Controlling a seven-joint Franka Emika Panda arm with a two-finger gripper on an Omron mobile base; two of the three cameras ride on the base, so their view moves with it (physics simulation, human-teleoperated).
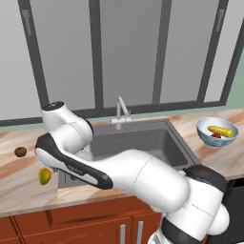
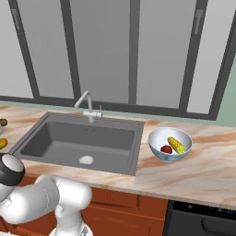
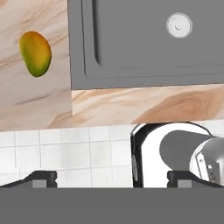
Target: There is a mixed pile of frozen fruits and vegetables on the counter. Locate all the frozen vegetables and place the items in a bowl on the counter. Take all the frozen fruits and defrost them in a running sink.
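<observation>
At the upper left of the hand view, the mango (image 3: 35, 53) lies on the worktop (image 3: 43, 105) just beside the sink (image 3: 148, 52); the pincer (image 3: 111, 180) stands wide open, holding nothing. In the left base view the kiwi (image 1: 20, 151) sits nearby, while corn (image 1: 220, 130) and tomato (image 1: 215, 136) rest in the bowl (image 1: 205, 135). The mango lies well off the pincer's centre, so a descent without re-aiming could nudge it or roll it away.

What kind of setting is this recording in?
A rendered home kitchen, most likely: a dark grey sink with a curved silver tap is set in a marbled stone counter over reddish-brown cabinets, below large windows.
</observation>
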